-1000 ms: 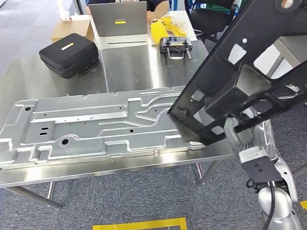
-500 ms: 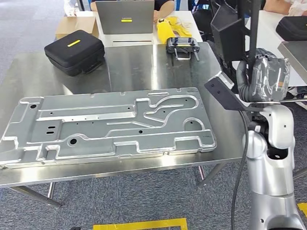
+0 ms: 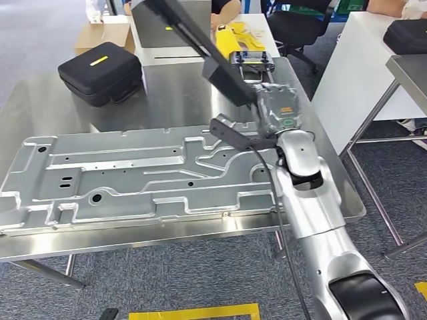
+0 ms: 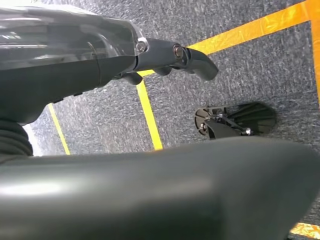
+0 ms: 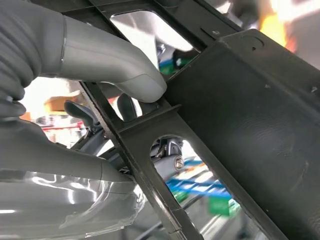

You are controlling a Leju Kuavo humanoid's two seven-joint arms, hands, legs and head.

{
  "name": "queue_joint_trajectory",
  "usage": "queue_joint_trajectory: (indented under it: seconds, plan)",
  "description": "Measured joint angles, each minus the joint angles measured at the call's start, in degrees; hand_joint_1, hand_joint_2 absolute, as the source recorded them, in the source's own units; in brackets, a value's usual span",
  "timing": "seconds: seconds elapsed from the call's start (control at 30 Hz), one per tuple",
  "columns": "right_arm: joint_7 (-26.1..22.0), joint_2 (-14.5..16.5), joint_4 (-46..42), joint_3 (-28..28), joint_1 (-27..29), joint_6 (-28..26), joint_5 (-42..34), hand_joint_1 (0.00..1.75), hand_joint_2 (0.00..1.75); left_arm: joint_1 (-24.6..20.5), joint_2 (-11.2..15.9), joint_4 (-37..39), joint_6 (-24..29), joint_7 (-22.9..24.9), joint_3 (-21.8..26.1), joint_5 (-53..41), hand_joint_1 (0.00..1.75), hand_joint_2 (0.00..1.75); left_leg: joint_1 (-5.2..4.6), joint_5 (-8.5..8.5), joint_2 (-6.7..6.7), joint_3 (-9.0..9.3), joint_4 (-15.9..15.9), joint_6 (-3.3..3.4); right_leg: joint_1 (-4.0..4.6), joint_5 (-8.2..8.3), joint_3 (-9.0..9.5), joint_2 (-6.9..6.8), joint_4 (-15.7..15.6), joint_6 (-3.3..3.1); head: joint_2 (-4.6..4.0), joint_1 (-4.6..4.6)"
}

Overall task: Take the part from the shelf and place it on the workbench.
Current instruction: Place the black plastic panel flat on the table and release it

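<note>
Head view: workbench (image 3: 191, 87) carries the large stamped metal panel (image 3: 141, 177); black part (image 3: 201, 40) held above it, slanting toward 11 o'clock.
Right wrist view: right hand (image 5: 75, 100) clamps a part (image 5: 241, 115) rib, thumb (image 5: 113, 65) pressed on top.
Left wrist view: left hand (image 4: 173, 55) hangs over carpet, fingers loosely apart, holding nothing.
Black case (image 3: 98, 73): closed, at 10 o'clock.

head view high, looking down over workbench (image 3: 176, 93), left wrist view close above carpet (image 4: 264, 60)
</note>
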Motion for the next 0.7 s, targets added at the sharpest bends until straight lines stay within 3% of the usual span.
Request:
queue_joint_trajectory:
  seconds: [0.37, 0.7]
  plan:
    - [-1.28, 6.61, 21.02, 7.91, -6.49, 0.00, 2.38, 1.75, 1.75, -1.36, -0.44, 0.00, -0.33, 0.73, 0.01, -1.56, 0.00, 1.75, 0.03, 0.02, 0.00, 0.00, -0.02, -0.03, 0.01, -0.04, -0.01, -0.02, 0.01, -0.03, 0.00, 0.00]
    - [-1.62, 7.62, 32.96, 11.28, -11.29, 2.78, 2.67, 1.75, 1.75, -1.30, -0.63, 0.00, -1.49, 0.38, 0.15, -1.70, 0.00, 1.75, -0.01, 0.02, 0.00, 0.09, -0.02, -0.03, -0.01, -0.04, 0.09, -0.04, 0.00, -0.03, 0.01, 0.00]
